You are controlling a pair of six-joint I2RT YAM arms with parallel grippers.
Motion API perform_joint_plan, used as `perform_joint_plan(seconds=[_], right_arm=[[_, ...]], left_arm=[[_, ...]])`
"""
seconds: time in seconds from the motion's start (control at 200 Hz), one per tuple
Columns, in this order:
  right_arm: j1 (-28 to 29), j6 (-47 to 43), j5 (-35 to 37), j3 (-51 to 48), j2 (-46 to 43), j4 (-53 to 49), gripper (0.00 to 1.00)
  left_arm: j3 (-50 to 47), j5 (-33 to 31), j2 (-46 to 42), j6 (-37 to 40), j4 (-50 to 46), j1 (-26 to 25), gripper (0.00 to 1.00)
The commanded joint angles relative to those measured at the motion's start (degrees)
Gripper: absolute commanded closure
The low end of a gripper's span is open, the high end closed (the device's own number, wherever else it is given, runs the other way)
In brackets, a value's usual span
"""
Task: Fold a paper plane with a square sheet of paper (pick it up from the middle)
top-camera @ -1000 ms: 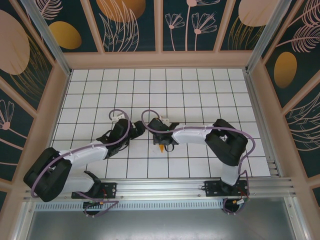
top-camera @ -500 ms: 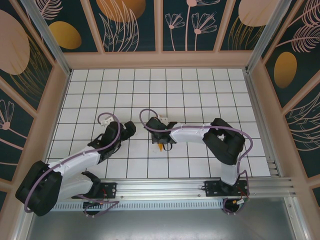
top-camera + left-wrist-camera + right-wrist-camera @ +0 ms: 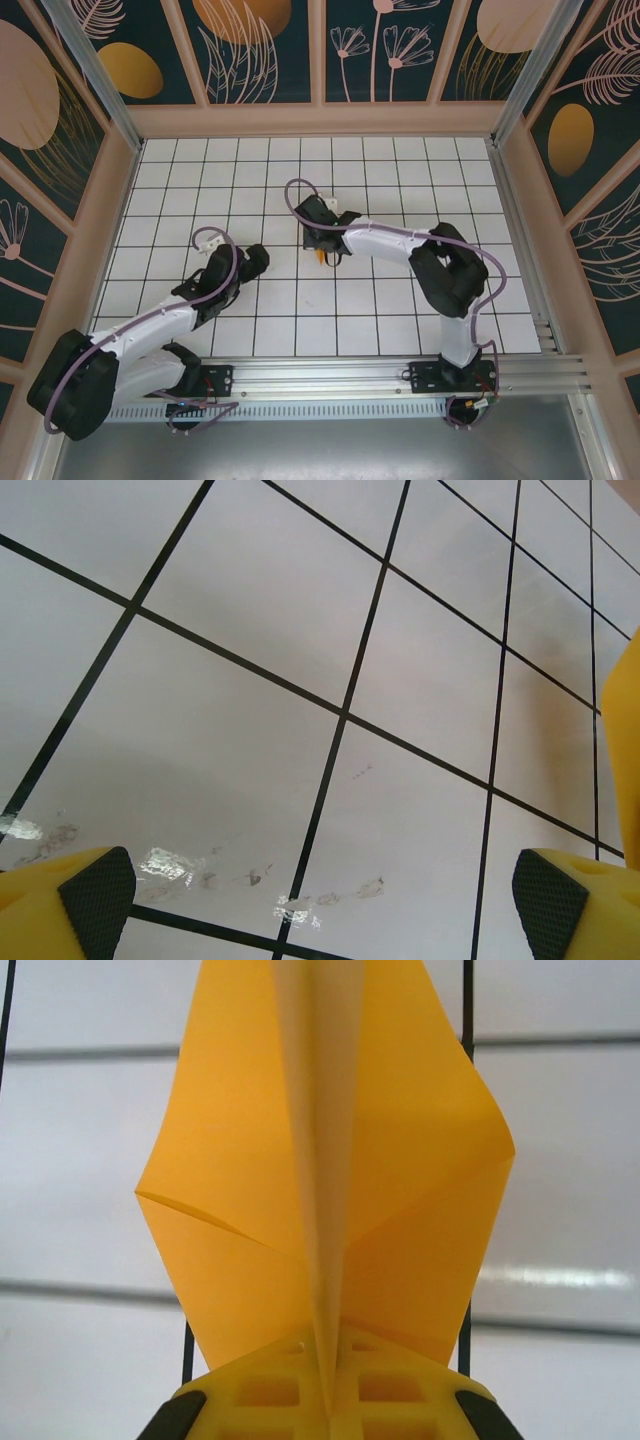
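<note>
1. White grid table (image 3: 400, 170), patterned wall panels (image 3: 420, 50) around it.
2. Left gripper (image 3: 320, 895): jaws wide apart, nothing between them, bare tiles below.
3. Right gripper (image 3: 322, 1400): clamped on the paper plane (image 3: 320, 1160) at its centre fold, orange wings flaring to both sides.
4. Overhead view: plane is near table centre, with the left gripper well apart on its left.

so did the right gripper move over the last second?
Yes. The right gripper, shut on the paper plane, has shifted up the grid, away from the base rail and toward the back wall.
</note>
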Motion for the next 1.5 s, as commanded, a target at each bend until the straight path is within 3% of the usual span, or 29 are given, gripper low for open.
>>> perform_joint_plan(seconds=[0.0, 0.435, 0.836, 0.966, 1.146, 1.311, 1.491], right_arm=[[-1.79, -5.16, -0.89, 4.08, 4.47, 1.46, 0.93], [-3.53, -8.52, -3.72, 12.66, 14.79, 1.30, 0.93], [-3.53, -8.17, -2.70, 15.12, 15.85, -1.43, 0.81], [-3.45, -8.69, -2.14, 17.01, 12.40, -3.46, 0.74], [-3.36, -8.83, -1.53, 16.75, 2.78, -4.92, 0.53], [-3.66, -9.71, 2.62, 11.19, -8.46, -2.72, 0.36], [-6.36, -11.59, 10.09, 1.37, -20.24, 2.12, 0.23]], left_arm=[[-1.04, -1.48, -1.94, 1.06, -2.47, 0.59, 0.02], [-1.04, -1.37, -2.54, 1.55, -3.11, 0.57, 0.01], [-0.77, -0.89, -2.08, 1.85, -2.93, 0.65, 0.02], [-0.01, -1.23, -2.65, 2.29, -3.70, 0.57, 0.01], [2.91, -2.67, -3.49, 3.97, -5.74, 0.57, 0.01], [6.91, -6.16, -3.51, 6.99, -8.23, 0.60, 0.01], [10.96, -13.08, -4.02, 12.58, -8.79, 0.99, 0.02]])
